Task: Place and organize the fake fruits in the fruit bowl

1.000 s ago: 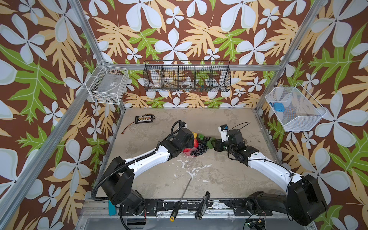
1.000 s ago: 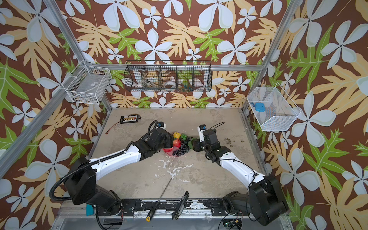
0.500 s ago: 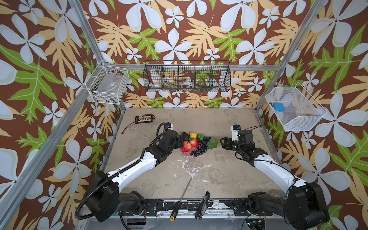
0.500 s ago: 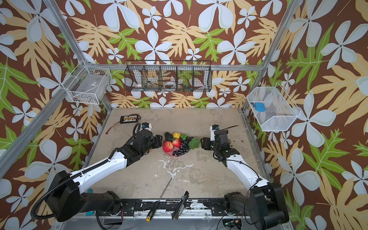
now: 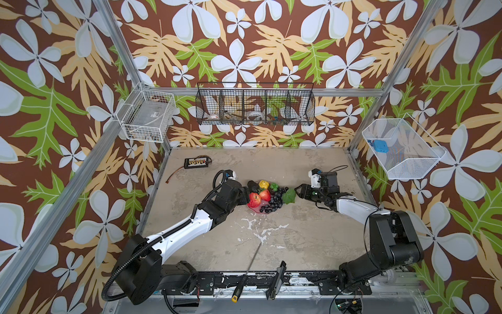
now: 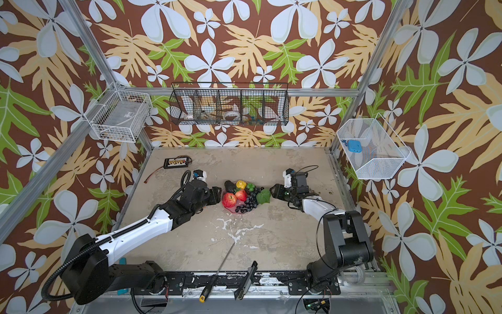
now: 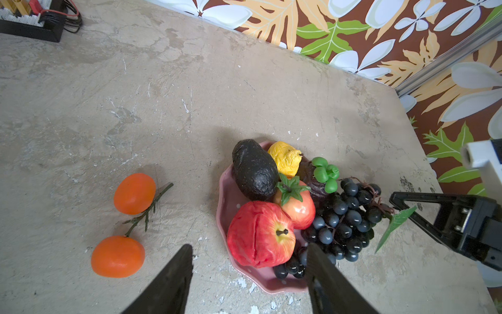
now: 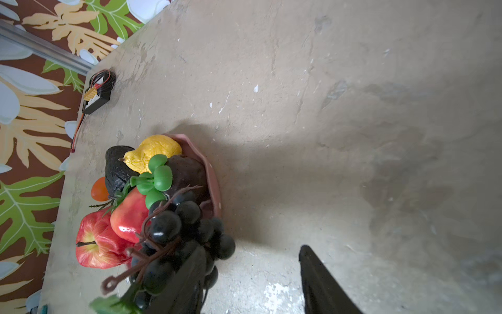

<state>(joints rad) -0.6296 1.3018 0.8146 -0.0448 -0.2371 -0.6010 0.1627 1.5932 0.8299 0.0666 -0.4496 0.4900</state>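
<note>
Six fruits sit in the bowl; two oranges lie on the table beside it. My left gripper and right gripper are part open, empty. Remaining step: load the oranges.

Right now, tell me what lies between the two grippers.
The fruit bowl, heaped with fake fruits, sits between the left gripper and the right gripper; both top views show it.

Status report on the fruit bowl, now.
Left hand open, empty. Right hand open, empty, by grape leaf. Fruit piled in fruit bowl; two oranges on table outside it. Fruit bowl between the hands.
</note>
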